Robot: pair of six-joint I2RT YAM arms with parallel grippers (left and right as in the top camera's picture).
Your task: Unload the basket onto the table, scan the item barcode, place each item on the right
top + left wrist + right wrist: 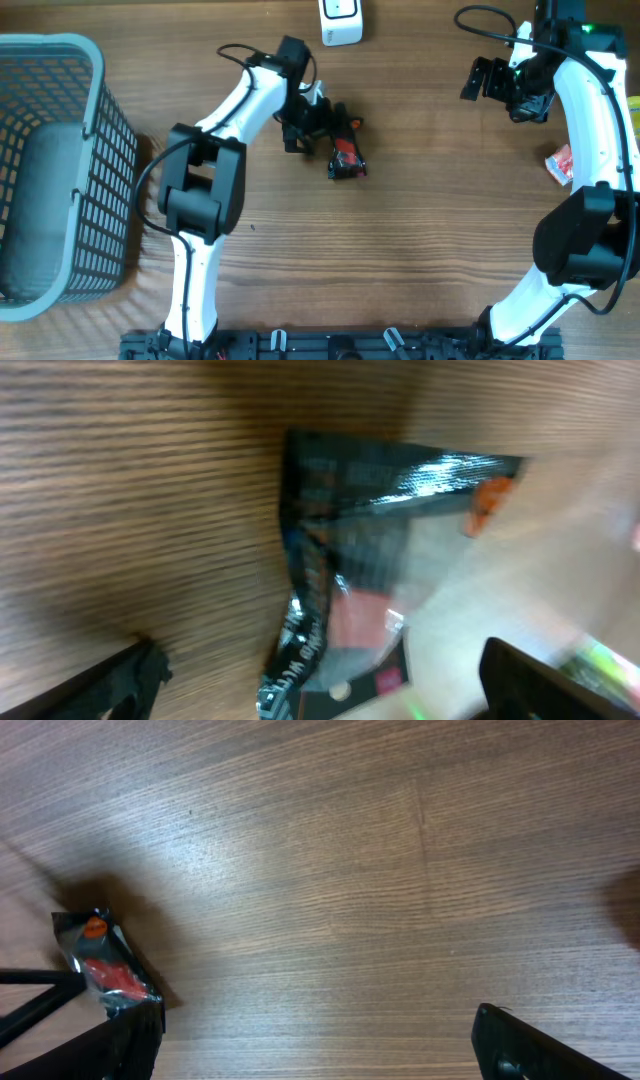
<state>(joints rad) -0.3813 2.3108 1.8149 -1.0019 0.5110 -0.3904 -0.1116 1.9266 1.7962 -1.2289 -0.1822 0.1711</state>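
1. Near edge: both arm bases stand along the near edge of the tabletop (420, 250).
2. Left edge: a grey basket (95, 150) with lattice walls runs along this edge from the near corner towards the far one. It is empty.
3. Task item: the packet (347, 160), black and glossy with red markings, lies flat on the wood about halfway between the near and far edges, slightly right of centre. No barcode can be made out; the left wrist view is blurred.
4. Left claw (325, 125): right beside the packet, on its left side. In the left wrist view the claw (320, 652) has its fingers (120, 680) spread wide at either side of the frame, with the packet (350, 590) on the wood between and beyond them. It grips nothing. The overhead view does not show whether a fingertip touches the packet.
5. Right edge: a small red-and-white pack (560, 163) lies beside the right arm.
6. Right claw (483, 78): towards the far right corner, well apart from the packet. Its wrist view shows the claw (315, 1025) with fingers (520, 1045) spread wide over bare wood, holding nothing; the packet (105, 970) is small at the left of that frame.
7. Far edge: a white scanner (341, 20) sits near the middle of the edge, beyond the left claw and apart from it.
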